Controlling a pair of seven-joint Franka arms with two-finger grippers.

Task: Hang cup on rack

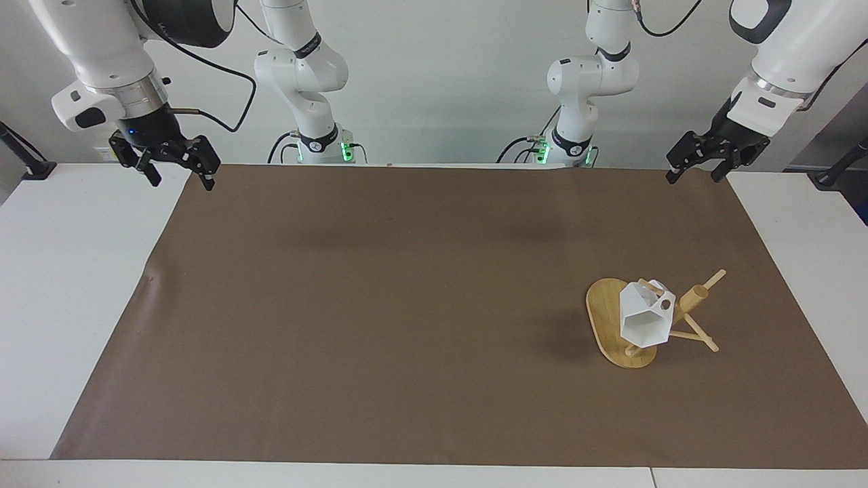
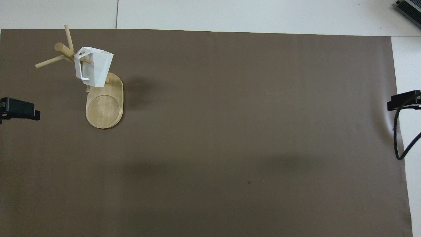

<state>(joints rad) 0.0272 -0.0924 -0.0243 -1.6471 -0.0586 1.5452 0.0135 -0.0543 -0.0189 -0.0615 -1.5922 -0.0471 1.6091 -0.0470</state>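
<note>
The white faceted cup (image 1: 643,320) hangs by its handle on a peg of the bamboo rack (image 1: 605,318), toward the left arm's end of the table. It also shows in the overhead view (image 2: 94,67), above the rack's oval base (image 2: 104,110). No gripper touches it. My left gripper (image 1: 693,177) is open and empty, raised over the mat's corner near the robots, apart from the rack. One of its fingers (image 2: 21,110) shows in the overhead view. My right gripper (image 1: 182,183) is open and empty, waiting over the mat's corner at the right arm's end.
A brown mat (image 1: 407,305) covers most of the white table (image 1: 68,271). A black cable (image 2: 399,131) hangs by the right gripper's finger (image 2: 403,101). A dark device corner (image 2: 409,8) lies at the table's farthest edge.
</note>
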